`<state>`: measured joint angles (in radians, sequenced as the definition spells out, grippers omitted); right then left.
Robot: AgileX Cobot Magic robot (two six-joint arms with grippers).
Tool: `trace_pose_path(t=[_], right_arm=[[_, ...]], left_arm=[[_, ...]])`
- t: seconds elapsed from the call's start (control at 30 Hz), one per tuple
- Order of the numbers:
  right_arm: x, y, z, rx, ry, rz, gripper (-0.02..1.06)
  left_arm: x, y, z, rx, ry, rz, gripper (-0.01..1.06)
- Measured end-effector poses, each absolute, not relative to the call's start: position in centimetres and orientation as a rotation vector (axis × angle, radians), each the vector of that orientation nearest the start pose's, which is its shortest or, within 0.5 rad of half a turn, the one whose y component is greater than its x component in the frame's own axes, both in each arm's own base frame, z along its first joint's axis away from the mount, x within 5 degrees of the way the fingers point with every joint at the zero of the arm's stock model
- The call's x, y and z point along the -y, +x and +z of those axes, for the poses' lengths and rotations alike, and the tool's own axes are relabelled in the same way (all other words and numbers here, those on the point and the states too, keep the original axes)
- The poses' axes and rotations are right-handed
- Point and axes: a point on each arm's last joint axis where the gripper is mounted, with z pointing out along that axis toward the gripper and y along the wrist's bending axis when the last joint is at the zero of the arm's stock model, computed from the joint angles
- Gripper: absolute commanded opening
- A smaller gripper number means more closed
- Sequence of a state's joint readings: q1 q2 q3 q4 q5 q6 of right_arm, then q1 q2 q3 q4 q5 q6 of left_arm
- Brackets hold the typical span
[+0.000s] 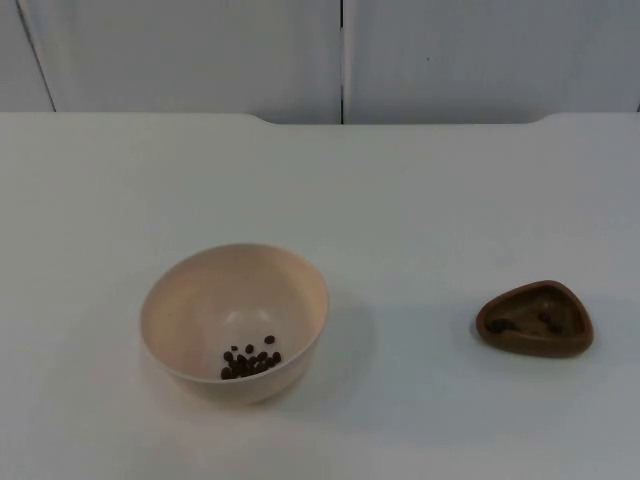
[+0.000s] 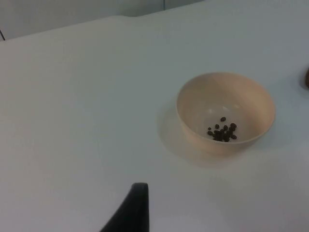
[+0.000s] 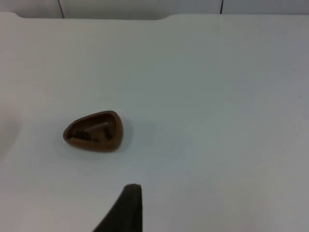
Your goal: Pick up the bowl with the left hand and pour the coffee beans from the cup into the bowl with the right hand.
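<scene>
A beige bowl (image 1: 235,322) stands upright on the white table (image 1: 400,200), left of centre, with a small heap of coffee beans (image 1: 250,362) in its bottom. A small brown cup (image 1: 535,319) with a rounded-triangle rim sits to its right, well apart, and holds a few dark beans. In the left wrist view, the left gripper (image 2: 131,212) hangs above bare table, short of the bowl (image 2: 225,112) and its beans (image 2: 222,133). In the right wrist view, the right gripper (image 3: 126,210) is likewise held back from the cup (image 3: 92,131). Neither gripper touches anything.
The grey partition wall (image 1: 340,55) closes off the table's far edge. Bare white table surrounds the bowl and the cup, with a wide gap between them.
</scene>
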<state>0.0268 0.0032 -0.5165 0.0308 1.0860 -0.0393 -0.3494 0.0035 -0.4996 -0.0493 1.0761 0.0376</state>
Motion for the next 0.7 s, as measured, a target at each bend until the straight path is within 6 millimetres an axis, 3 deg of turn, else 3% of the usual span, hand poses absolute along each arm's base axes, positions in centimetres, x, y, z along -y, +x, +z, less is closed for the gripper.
trace_pose_path(t=[0.7], right_arm=[[-0.23, -0.75, 27.99, -2.055, -0.070, 0.029, 1.05]], left_arm=[[0.20, -0.61, 27.60, -2.033, 0.401, -0.251, 1.05]])
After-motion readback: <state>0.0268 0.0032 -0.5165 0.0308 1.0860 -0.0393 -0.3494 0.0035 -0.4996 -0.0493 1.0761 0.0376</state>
